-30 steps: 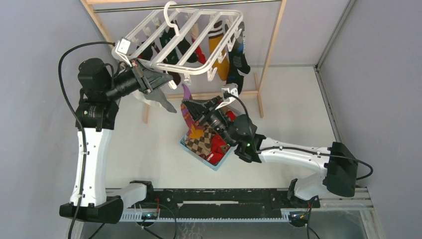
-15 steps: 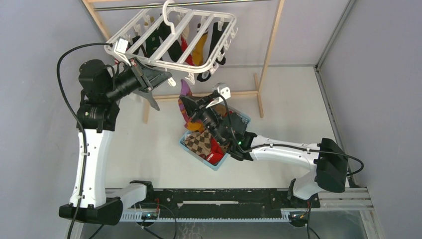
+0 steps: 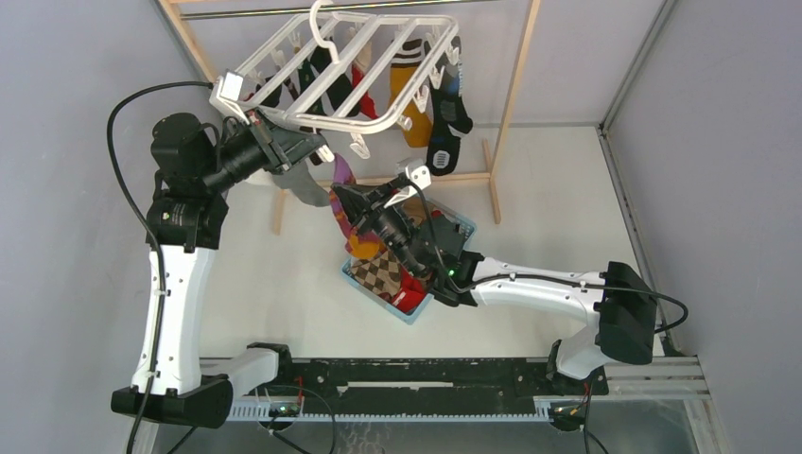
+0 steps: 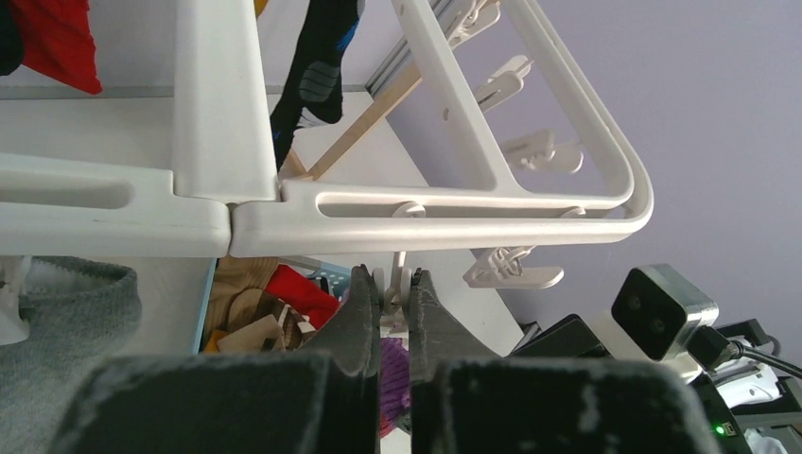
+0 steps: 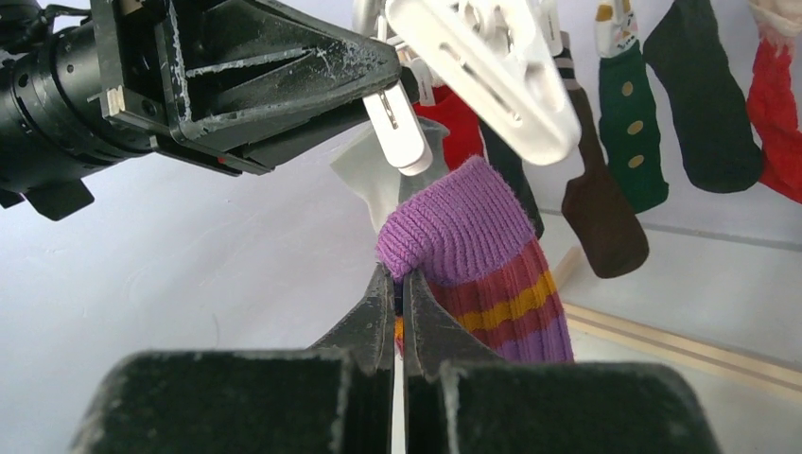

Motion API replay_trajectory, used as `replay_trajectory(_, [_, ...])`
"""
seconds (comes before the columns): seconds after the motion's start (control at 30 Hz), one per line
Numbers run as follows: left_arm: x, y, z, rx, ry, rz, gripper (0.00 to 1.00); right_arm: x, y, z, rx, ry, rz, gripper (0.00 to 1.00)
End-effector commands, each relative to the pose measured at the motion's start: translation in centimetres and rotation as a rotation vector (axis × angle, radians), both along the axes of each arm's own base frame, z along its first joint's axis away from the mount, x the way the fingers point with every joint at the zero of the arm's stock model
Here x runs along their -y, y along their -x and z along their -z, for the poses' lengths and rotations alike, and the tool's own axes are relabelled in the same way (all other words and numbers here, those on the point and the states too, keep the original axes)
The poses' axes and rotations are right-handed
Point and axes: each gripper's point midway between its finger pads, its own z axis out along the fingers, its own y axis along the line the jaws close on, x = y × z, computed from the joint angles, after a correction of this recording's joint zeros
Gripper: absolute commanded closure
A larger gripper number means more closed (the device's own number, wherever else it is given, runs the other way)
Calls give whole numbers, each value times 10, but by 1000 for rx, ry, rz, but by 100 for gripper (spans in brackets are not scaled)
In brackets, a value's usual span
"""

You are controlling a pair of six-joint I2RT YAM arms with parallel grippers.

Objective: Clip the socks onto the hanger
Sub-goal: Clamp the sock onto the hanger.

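— Left gripper, as we see it, is clenched on one small white clip that dangles under the near rail of the hanger. And the other one?

— We find the right gripper pinched tight on the purple-striped sock. Its ribbed purple cuff bulges above the jaws, just below that clip. We cannot tell whether cuff and clip touch.

— How much room do we have around the cuff?

— Little. A second clip hangs right above it, and the left arm's dark fingers close in from the left. To the right we see open air as far as the hanging socks: a brown one, a green dotted one and a red one.

— And the hanger itself?

— Smooth, hard white plastic, a rectangle with rounded corners and flat crossbars. It is tilted, with its hook up by the top rail of the wooden rack. A soft grey sock hangs at its near left corner, beside the left gripper.

— Further out?

— Beneath the right arm we see the light-blue basket, with a checked brown sock and red ones heaped inside. Beyond it the white table stretches right to the foot of the grey-lilac walls.
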Motion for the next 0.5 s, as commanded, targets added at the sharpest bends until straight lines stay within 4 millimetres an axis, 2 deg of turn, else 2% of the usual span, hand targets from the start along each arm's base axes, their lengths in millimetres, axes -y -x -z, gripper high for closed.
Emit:
replay_trajectory(0.0, [4,13,2,-17,9,30,100,-3,8,-29,47,-50,-27,100])
replay_trajectory(0.47, [3,14,4,-21,2,21,100,-8,14,-36,66,-47,-35,100])
